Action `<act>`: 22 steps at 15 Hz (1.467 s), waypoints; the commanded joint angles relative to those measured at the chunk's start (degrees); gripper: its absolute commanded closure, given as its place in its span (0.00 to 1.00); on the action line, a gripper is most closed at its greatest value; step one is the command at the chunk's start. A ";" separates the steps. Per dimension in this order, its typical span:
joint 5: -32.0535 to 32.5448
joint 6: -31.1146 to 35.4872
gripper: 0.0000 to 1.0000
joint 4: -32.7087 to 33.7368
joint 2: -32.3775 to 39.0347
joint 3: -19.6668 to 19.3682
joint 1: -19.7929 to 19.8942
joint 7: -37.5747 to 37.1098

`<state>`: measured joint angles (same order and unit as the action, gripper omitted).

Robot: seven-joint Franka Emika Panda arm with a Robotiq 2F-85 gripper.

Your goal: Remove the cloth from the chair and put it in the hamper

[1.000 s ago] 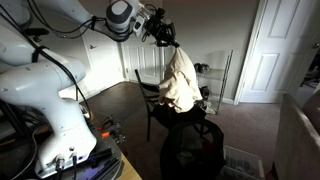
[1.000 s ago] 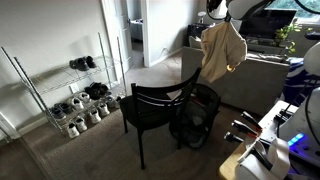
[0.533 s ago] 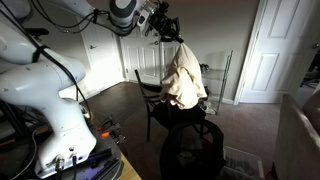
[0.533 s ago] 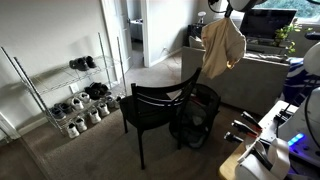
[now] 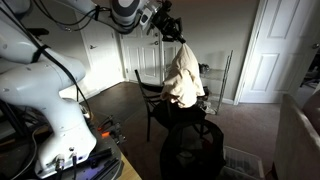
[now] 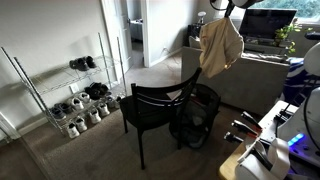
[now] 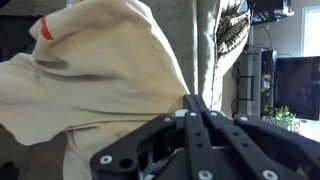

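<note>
Cloth has gone up a touch vs half a sec back, and the gripper w/ it. Chair and hamper haven't moved.

Jaws are pinched together on the cloth's top edge. Wrist view shows the gripper closing into the fabric, w/ most of the cloth bunched toward 10 o'clock.

Cloth is off the chair and hangs free in mid-air. Its long axis is vertical, falling to 6 o'clock from the pincer in both exterior views.

Key relation: the hamper sits at approx 6 o'clock under the hem, maybe a hair toward 5. In an exterior view the cloth hangs over the hamper, which stands just beside the chair, at its 3 o'clock. Next move prob calls for mostly lowering, w/ little sideways shift.

Materials:
- Cloth: cream, soft, creased, limp, w/ a small red tag.
- Hamper: dark mesh, roundish, open top, walls look floppy.
- Chair: dark, rigid, slatted back.
</note>
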<state>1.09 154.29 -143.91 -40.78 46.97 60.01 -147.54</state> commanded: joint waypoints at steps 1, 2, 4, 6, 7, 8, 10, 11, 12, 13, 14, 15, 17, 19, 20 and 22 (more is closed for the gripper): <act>3.13 -0.57 1.00 0.29 1.77 -1.33 -1.79 -2.12; 3.70 -1.06 1.00 0.48 2.21 -1.00 -1.65 -2.50; 4.65 -2.69 1.00 2.08 4.51 -0.26 -1.53 -2.91; 5.90 -4.12 1.00 3.45 6.38 0.53 -1.63 -3.46; 6.65 -4.61 1.00 4.05 7.46 0.95 -1.57 -3.93; 3.08 -5.44 1.00 4.81 6.53 4.27 1.96 -1.38; 2.37 -7.01 1.00 6.53 7.61 7.48 5.66 -1.50; 2.07 -7.88 1.00 7.43 8.03 9.12 7.62 -1.50; 2.32 -8.81 1.00 8.69 9.59 10.15 9.20 -1.50; 1.97 -9.71 1.00 9.64 10.01 11.63 11.26 -1.50; 1.90 -10.47 1.00 10.43 10.59 12.40 12.74 -1.50; 1.66 -10.94 1.00 11.18 10.95 13.43 14.27 -1.50; 1.26 -11.64 1.00 12.35 11.52 14.90 16.72 -1.51; 0.73 -12.22 1.00 13.35 12.07 16.57 18.92 -1.50; 0.21 -12.55 1.00 13.80 12.25 17.65 20.09 -1.50; -1.47 -13.19 1.00 14.75 12.01 20.72 23.57 -1.50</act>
<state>2.17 143.06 -131.73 -29.48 63.76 79.12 -149.04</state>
